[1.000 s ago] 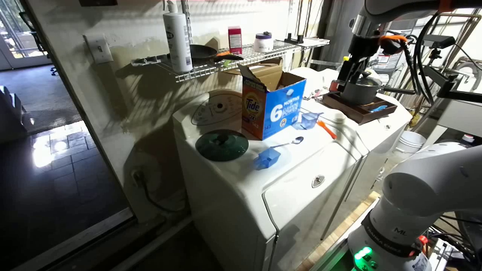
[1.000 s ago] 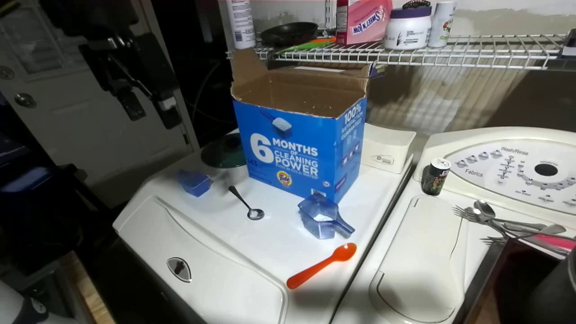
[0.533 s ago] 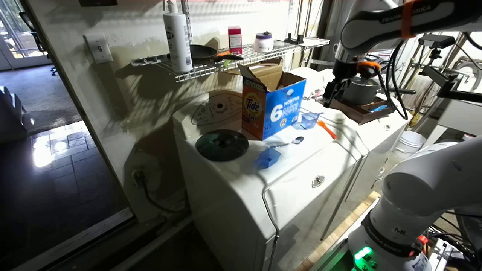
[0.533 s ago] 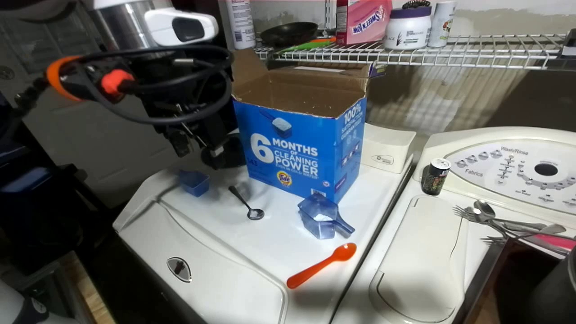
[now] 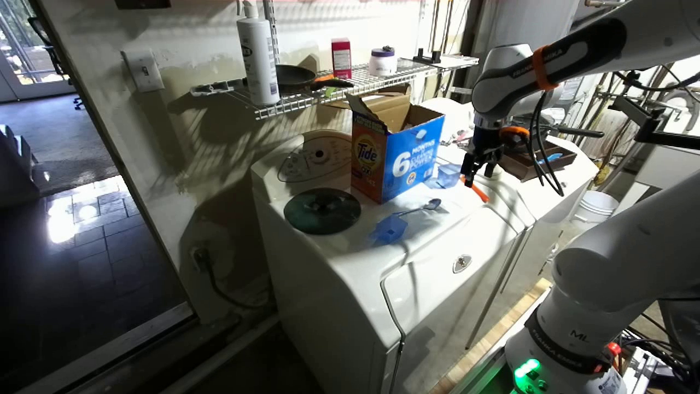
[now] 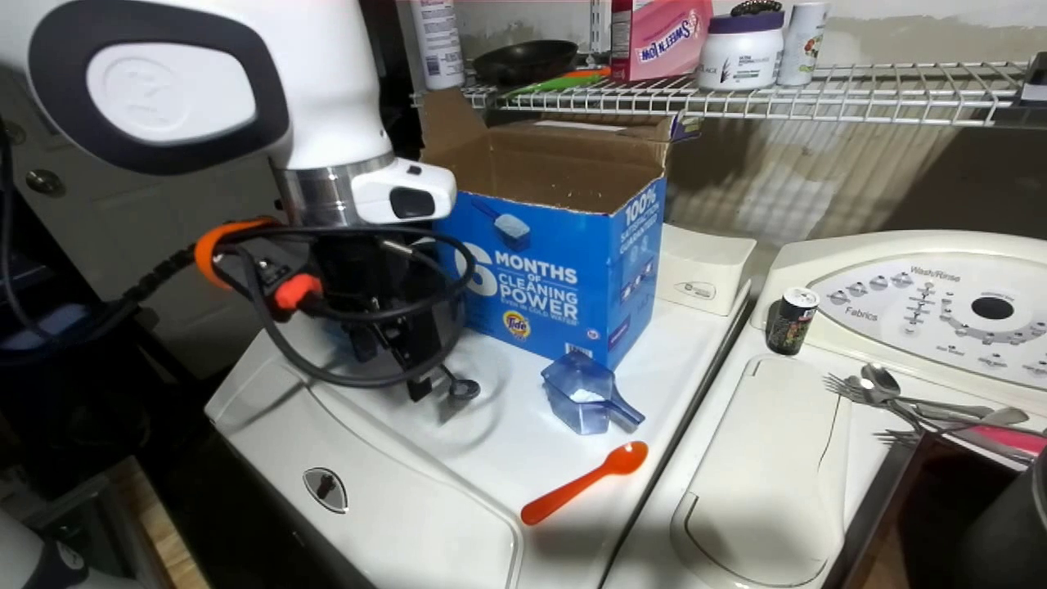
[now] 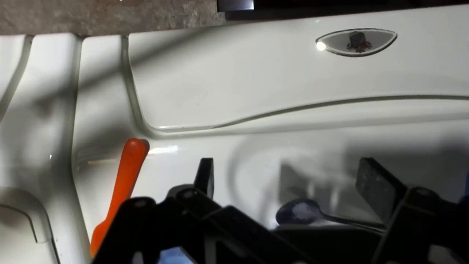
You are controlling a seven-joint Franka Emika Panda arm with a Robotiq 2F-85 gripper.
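Under the pincer (image 7: 289, 174): white appliance (image 6: 384, 483), hard glossy finish, rounded edges. Behind the pincer, in an exterior view, stands a Tide detergent box (image 6: 544, 262): rectangular cardboard, blue and orange print, top open, rim rough-cut. The pincer is black, with flat finger pads; its jaws are spread wide, suspended over the appliance. Apart from the pincer, just beside the box's orange end: a round dark-green lid (image 5: 322, 219), central knob. On either side of the pincer lie a translucent blue plastic scoop (image 6: 582, 415), angular, with white powder (image 6: 585, 396) inside, and a companion scoop (image 5: 392, 229). On the powder-bearing scoop's side of the pincer lies an orange plastic spoon (image 6: 577, 488), smooth-surfaced, handle end towards the appliance's front. Below the pincer: a polished metal spoon (image 7: 298, 211), its oval bowl showing between the fingers in the wrist view and pointing to the orange spoon's side. The slender handle passes behind the opposite finger; long axis roughly crosswise to the orange spoon's.
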